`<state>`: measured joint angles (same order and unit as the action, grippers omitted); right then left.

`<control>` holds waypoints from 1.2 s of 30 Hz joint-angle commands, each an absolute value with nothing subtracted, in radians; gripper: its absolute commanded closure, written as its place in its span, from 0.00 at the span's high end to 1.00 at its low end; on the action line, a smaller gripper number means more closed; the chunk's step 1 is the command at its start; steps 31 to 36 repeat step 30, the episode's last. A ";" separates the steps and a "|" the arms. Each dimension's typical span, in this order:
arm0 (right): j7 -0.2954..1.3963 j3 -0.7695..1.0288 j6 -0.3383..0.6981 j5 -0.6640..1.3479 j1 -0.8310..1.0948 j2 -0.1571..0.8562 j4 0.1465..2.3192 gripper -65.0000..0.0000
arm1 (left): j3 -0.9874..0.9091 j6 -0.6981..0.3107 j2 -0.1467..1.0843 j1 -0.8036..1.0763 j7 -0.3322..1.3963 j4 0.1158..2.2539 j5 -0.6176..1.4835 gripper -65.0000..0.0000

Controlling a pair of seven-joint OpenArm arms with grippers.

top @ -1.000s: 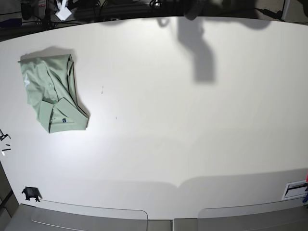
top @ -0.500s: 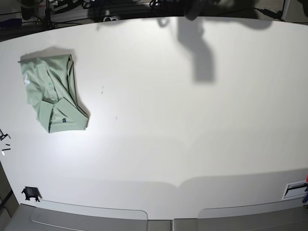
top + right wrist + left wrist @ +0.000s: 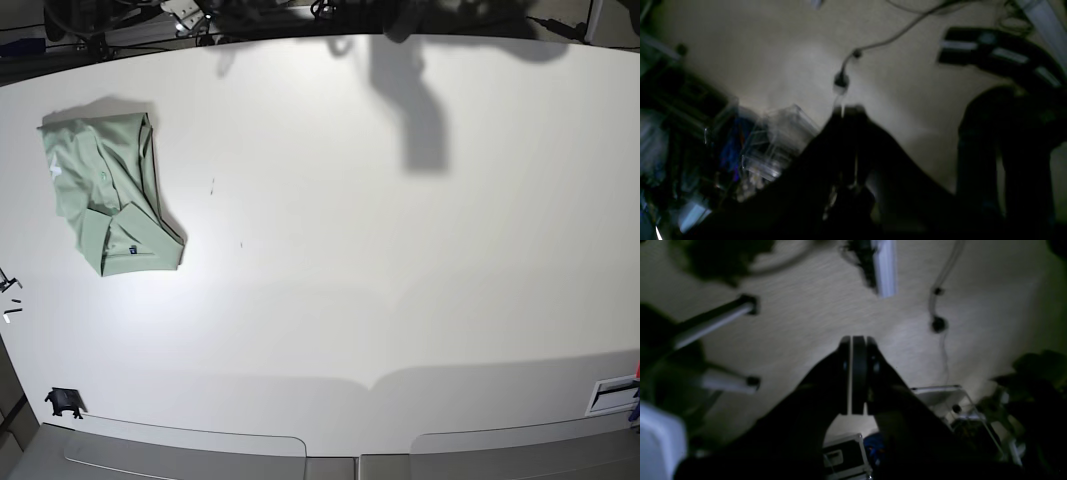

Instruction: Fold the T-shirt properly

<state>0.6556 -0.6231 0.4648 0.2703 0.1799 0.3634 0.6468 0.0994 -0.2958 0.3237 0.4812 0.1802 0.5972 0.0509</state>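
1. Almost nothing on the table (image 3: 360, 260) has moved since the earlier base views; the T-shirt (image 3: 108, 196) lies in the same spot with the same outline; only the pale object beyond the far edge at the upper left has shifted to the right, now showing as a small light shape (image 3: 186, 10) among dark clutter.
2. The T-shirt is a compact folded bundle near the table's left edge, in the far half; its collar end points toward the near side, and a tiny dark label (image 3: 133, 247) shows there; a soft shadow falls along its right side.
3. The left gripper (image 3: 855, 373) is closed in the left wrist view; its two dark fingers (image 3: 844, 373) press together with only a thin pale seam between them, and nothing is held; behind it lies pale flooring with a cable (image 3: 938, 306) and metal legs (image 3: 711, 320).
4. The right gripper (image 3: 848, 143) is dark and blurred in the right wrist view; its fingers meet at a point and grip nothing; a cable with a plug (image 3: 841, 80) crosses the pale floor beyond, and clear plastic boxes (image 3: 773, 143) sit to one side.
5. Neither arm appears over the table in the base view; only a dark shadow (image 3: 415, 110) falls on the far part of the surface.
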 commanded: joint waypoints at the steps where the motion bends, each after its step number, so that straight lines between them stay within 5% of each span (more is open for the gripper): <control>1: 0.648 -0.622 0.414 0.271 0.176 0.361 0.646 0.00 | 0.100 -0.279 0.329 0.490 0.181 0.597 0.053 0.00; 6: 0.582 -0.622 0.105 0.390 0.163 0.318 0.646 0.00 | 0.100 -0.137 0.294 0.476 0.176 0.597 0.054 0.00; 10: 0.551 -0.622 -0.025 0.513 0.161 0.299 0.646 0.00 | 0.100 -0.126 0.245 0.459 0.150 0.597 0.111 0.00; 22: 0.501 -0.621 -0.046 0.719 0.160 0.279 0.647 0.00 | 0.099 -0.126 0.084 0.413 0.133 0.597 0.185 0.00; 36: 0.501 -0.621 -0.045 0.718 0.160 0.239 0.648 0.00 | 0.099 -0.126 0.067 0.413 0.133 0.597 0.185 0.00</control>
